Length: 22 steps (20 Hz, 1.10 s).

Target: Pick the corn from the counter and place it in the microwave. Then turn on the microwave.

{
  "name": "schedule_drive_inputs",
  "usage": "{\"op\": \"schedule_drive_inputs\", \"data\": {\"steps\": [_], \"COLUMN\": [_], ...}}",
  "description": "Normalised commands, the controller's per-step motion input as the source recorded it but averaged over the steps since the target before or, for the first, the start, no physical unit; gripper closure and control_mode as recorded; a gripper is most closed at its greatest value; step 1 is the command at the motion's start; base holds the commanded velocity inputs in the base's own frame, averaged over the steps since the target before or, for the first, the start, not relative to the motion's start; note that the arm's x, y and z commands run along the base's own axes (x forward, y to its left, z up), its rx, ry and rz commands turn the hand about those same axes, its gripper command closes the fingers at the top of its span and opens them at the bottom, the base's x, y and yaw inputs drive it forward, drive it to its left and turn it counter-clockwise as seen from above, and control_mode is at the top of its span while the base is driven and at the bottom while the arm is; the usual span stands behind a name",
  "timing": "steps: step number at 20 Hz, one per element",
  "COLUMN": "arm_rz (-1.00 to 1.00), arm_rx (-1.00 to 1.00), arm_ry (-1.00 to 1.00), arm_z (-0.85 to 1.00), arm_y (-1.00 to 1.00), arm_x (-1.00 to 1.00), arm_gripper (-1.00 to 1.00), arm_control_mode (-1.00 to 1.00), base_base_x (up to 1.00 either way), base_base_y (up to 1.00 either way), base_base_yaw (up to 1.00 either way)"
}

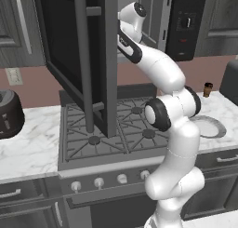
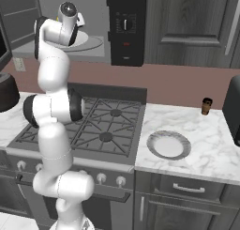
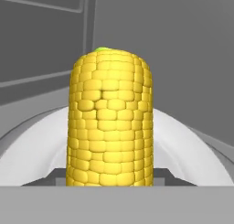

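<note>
1. Inside the microwave [image 2: 70,41], seen from the hand, the corn [image 3: 109,122] stands close over a white turntable plate [image 3: 192,150].
2. Right base view: arm reaches into the grey cavity; empty plate [image 2: 168,144] on the worktop [image 2: 206,144].
3. Left base view: open door [image 1: 79,59] hides the cavity.
4. Tool fingertips hidden; grip cannot be told.

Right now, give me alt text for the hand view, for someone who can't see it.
A yellow cob of corn stands close to the camera, running from the bottom edge up past the middle, with a bit of green at its far tip. Behind it lies a round white plate on the grey inside of the microwave.
</note>
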Motion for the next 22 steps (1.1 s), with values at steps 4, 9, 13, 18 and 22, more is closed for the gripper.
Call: {"op": "schedule_drive_inputs", "data": {"steps": [4,9,13,18,22], "arm_rz": [0.0,0.0,0.0,0.0,0.0], "arm_rx": [0.0,0.0,0.0,0.0,0.0], "arm_ry": [0.0,0.0,0.0,0.0,-0.03], "arm_z": [0.0,0.0,0.0,0.0,0.0], "arm_y": [0.0,0.0,0.0,0.0,0.0], "arm_x": [0.0,0.0,0.0,0.0,-0.19], "arm_gripper": [-1.0,-1.0,-1.0,-1.0,-1.0], "arm_control_mode": [-1.0,-1.0,-1.0,-1.0,-1.0], "base_base_x": [0.0,0.0,0.0,0.0,0.0], "base_base_y": [0.0,0.0,0.0,0.0,0.0], "base_base_yaw": [0.0,0.0,0.0,0.0,0.0]}}
